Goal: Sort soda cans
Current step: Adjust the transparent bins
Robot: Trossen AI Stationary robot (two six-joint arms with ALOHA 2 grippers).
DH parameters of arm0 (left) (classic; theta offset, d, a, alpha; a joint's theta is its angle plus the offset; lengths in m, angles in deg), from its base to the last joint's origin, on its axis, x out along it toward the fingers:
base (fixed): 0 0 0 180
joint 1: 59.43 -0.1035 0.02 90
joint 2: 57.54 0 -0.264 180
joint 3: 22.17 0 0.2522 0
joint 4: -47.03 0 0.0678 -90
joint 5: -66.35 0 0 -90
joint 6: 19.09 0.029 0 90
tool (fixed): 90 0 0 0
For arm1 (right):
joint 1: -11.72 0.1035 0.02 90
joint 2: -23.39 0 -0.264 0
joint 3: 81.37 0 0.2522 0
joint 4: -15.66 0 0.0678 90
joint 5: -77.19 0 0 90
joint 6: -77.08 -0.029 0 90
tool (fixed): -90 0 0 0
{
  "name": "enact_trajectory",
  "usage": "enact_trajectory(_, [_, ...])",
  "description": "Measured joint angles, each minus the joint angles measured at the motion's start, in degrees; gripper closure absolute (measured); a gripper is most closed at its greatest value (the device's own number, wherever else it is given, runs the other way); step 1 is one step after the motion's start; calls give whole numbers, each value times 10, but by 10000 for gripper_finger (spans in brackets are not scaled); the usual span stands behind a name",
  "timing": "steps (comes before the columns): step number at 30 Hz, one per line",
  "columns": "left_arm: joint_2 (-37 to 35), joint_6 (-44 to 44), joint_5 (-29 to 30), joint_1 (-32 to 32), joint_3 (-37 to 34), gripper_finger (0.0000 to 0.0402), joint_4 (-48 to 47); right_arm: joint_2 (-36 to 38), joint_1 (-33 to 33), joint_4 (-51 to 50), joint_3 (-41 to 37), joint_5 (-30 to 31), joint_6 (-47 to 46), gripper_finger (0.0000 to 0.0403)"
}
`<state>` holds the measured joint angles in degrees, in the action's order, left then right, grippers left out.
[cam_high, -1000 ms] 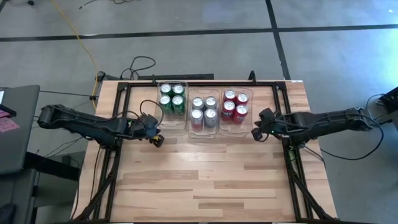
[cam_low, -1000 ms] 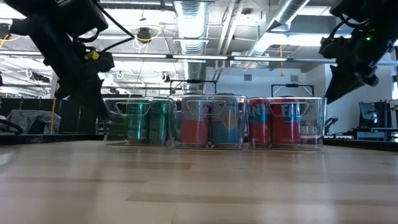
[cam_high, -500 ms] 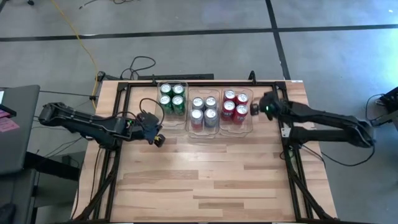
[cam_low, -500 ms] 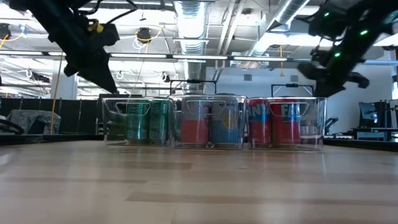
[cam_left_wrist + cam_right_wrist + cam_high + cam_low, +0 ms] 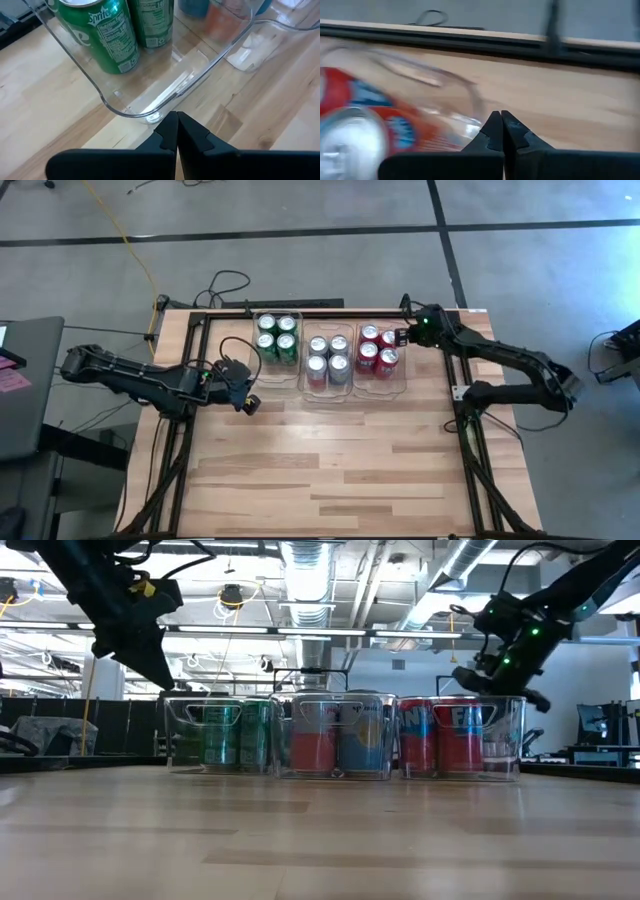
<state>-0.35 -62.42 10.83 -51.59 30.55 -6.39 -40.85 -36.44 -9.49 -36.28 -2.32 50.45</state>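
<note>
Twelve cans are sitting sorted in three clear bins along the far edge of the bench [image 5: 330,470]: the green cans [image 5: 276,338] in the left bin [image 5: 277,376], the silver cans [image 5: 328,358] in the middle bin [image 5: 327,394], the red cans [image 5: 377,348] in the right bin [image 5: 402,368]. The left hand [image 5: 247,403] is hanging just off the near left corner of the left bin, its fingers pressed together and holding nothing. The right hand [image 5: 403,336] is hovering at the far right edge of the right bin, just beside the red cans, likewise pinched shut and empty.

To my eye the sorting looks finished, every colour keeping to its own bin. If the right hand is going after a red can, it will be needing to spread its fingers first and come down from above, since the bin wall is standing in the way from the side. The left hand would do well to stay clear of the bin corner, which could slide if nudged
</note>
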Motion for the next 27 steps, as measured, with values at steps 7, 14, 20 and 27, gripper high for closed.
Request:
enact_trajectory(7, [-1, -19, 0, 11, 0, 401, -4, -28, 0, 64, 0, -55, 21, 399])
enact_trajectory(14, [-1, -44, 3, 31, 0, 401, -4, -54, -4, 103, 0, -79, 31, 399])
enact_trajectory(20, [-1, -70, 4, 52, 0, 401, -5, -74, -7, 139, 0, -103, 31, 399])
enact_trajectory(27, [9, -43, 4, 102, 0, 401, 104, 1, -14, 106, 0, -86, 27, 399])
